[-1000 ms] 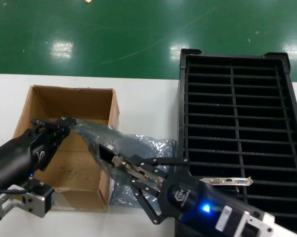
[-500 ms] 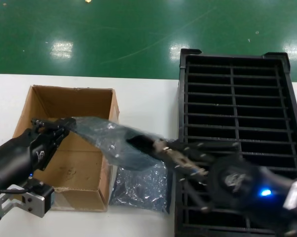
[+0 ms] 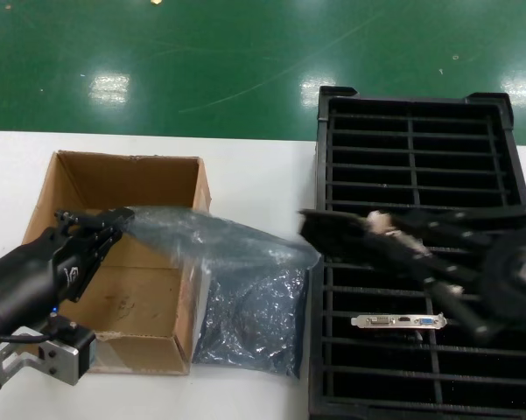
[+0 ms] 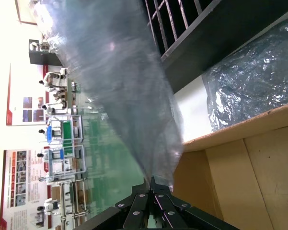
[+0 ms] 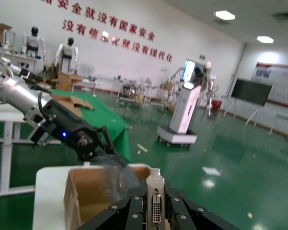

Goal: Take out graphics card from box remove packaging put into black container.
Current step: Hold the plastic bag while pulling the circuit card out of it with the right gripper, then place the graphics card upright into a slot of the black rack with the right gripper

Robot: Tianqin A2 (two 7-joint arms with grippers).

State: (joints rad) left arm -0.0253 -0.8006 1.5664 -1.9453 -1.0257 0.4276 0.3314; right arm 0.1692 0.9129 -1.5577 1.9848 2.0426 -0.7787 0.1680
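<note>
1. Two hands were at work. The left hand (image 3: pixel 94 229) hovered over the box (image 3: pixel 114 262) and pinched the top corner of the bag (image 3: pixel 219 254). The right hand (image 3: pixel 381 229) was over the black container (image 3: pixel 420 140), closed on the bracket end of a graphics card (image 3: pixel 333 234).

2. The card was out of the bag and in the air, above the middle rows of the container and not yet in a slot. Its long axis ran nearly across the head view, roughly along the slot rows, with the free end toward the bag and the bracket in the right hand. My reading is that the coming move turns on this: the card had to go down into an empty row, and only the right hand was placed to do that.

3. A second card (image 3: pixel 399 321) stood seated a few rows nearer the robot, so that row was taken.

4. The emptied bag hung from the left hand toward the container's near edge. Another bag (image 3: pixel 249 328) lay on the table (image 3: pixel 254 184) between box and container.

5. The left wrist view showed the bag (image 4: pixel 129 96) closed between the left fingertips (image 4: pixel 151 184), which the head view left unclear.

6. The right wrist view showed the silver bracket (image 5: pixel 154 201) clamped upright between the right fingers, and the left hand (image 5: pixel 93 143) beyond it over the box (image 5: pixel 86 194).
</note>
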